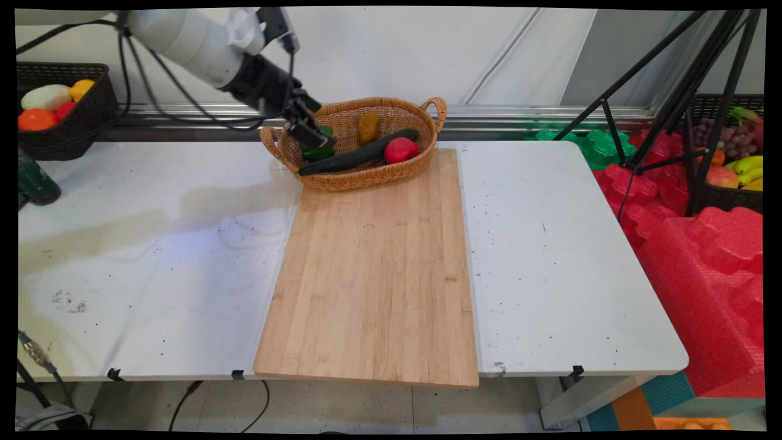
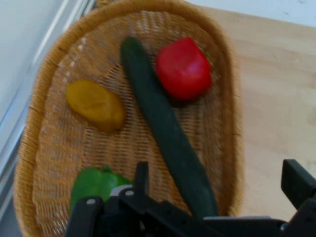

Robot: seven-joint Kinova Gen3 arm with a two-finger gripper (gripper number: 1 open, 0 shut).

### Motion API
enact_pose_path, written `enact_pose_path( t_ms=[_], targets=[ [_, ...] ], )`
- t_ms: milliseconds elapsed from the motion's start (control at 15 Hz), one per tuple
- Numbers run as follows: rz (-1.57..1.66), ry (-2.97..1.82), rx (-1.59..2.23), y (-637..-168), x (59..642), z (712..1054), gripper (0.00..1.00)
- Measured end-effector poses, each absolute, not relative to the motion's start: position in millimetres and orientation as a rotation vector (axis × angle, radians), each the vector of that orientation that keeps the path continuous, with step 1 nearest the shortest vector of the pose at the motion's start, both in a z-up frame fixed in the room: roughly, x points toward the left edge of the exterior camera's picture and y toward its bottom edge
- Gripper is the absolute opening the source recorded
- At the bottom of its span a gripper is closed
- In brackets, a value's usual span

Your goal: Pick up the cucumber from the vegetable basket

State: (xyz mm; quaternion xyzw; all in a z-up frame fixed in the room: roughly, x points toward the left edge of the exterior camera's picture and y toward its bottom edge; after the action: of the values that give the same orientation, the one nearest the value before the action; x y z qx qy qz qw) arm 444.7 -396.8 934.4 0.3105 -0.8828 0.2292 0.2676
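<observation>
Over wicker basket (image 2: 34, 148), spread fingers (image 2: 141, 178)

Fixed main view above table's near side, close hand view, both showing basket (image 1: 354, 143) (image 2: 44, 148)

The gripper (image 1: 313, 135) covers most of the green pepper (image 1: 320, 151) in the basket (image 1: 366, 177) in the main view. In the hand view the black gripper parts hide the pepper's (image 2: 96, 185) lower side and the near end of the cucumber (image 2: 165, 128). The basket's rim (image 2: 29, 163) runs off the bottom edge there, and one finger (image 2: 296, 182) is cut off by the right edge.
</observation>
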Motion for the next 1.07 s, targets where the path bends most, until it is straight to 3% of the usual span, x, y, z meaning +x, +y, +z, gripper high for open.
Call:
enact_pose_path(
  t_ms=[333, 1067],
  targets=[
    [0.670, -2.358, 0.939, -447.1, 429.9, 916.2, 1.00],
    [0.605, -2.402, 1.096, -516.8, 400.0, 837.2, 1.00]
  ],
)
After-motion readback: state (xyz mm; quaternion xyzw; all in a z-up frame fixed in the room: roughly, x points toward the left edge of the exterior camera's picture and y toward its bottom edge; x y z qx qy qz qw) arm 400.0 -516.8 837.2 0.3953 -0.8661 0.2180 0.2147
